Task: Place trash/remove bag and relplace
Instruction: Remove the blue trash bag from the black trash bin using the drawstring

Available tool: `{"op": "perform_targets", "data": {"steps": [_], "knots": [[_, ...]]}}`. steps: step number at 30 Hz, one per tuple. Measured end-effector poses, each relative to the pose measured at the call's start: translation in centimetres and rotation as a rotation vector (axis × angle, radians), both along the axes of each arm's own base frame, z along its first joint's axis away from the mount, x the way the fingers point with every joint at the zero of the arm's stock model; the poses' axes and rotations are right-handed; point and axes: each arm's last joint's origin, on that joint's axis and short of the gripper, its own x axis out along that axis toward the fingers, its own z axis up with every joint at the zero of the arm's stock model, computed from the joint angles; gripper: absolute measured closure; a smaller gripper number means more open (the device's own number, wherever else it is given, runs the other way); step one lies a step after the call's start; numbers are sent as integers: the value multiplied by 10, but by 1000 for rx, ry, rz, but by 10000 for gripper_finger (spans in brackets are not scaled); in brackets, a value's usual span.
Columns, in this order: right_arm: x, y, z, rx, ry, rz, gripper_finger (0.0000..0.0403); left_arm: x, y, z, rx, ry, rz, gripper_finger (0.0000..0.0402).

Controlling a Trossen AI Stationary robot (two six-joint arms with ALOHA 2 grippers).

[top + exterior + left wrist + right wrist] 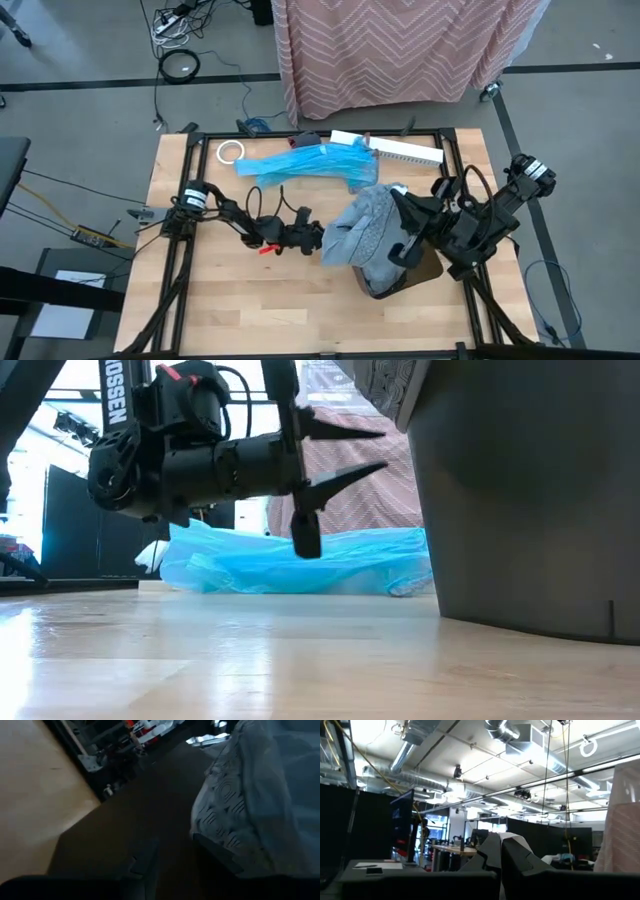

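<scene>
Looming nearest, the grey bin (530, 490) could tip if my right gripper (501, 851), pinched on a fold of the bag (362, 235) at 3 o'clock, yanks while my spread, empty left gripper (345, 455) hovers at 9.

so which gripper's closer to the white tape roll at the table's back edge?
Left. The left gripper sits mid-table, nearer the white tape roll, which lies beyond its arm. The right gripper is across the table at the dark bin, pinching the grey liner bag.
</scene>
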Motion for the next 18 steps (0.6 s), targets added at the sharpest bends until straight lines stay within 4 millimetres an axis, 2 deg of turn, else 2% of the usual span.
{"op": "perform_targets", "data": {"steps": [5,14,18], "knots": [[2,-4,-1,12,32,-38,403,10,0,10,-27,-49,-52,276],[3,-5,-2,28,84,-76,403,10,-3,11,-35,-50,-94,276],[4,-5,-3,42,108,-87,403,14,-9,17,-21,-79,-103,276]]}}
